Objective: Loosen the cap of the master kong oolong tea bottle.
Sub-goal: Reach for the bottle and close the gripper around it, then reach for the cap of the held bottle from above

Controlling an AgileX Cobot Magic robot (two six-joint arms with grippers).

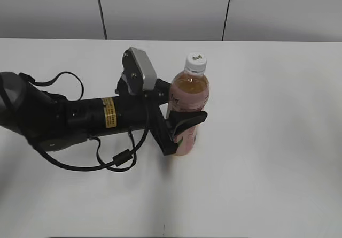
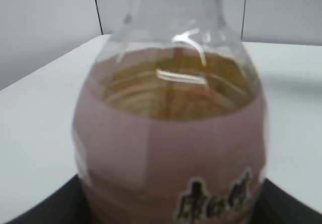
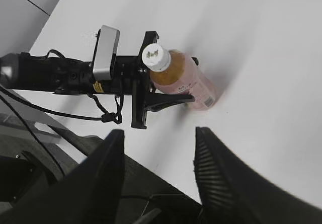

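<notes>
The master kong oolong tea bottle stands upright on the white table, amber tea inside, pink label below. Its white cap with a small dark mark is on top. My left gripper comes in from the left and is shut on the bottle's body at label height. In the left wrist view the bottle fills the frame, with dark fingers at both lower corners. My right gripper is open and empty, high above the table; its view looks down on the bottle and cap. It is outside the exterior view.
The left arm with its cables lies across the left of the white table. A grey panelled wall stands behind the table. The table's near edge shows in the right wrist view.
</notes>
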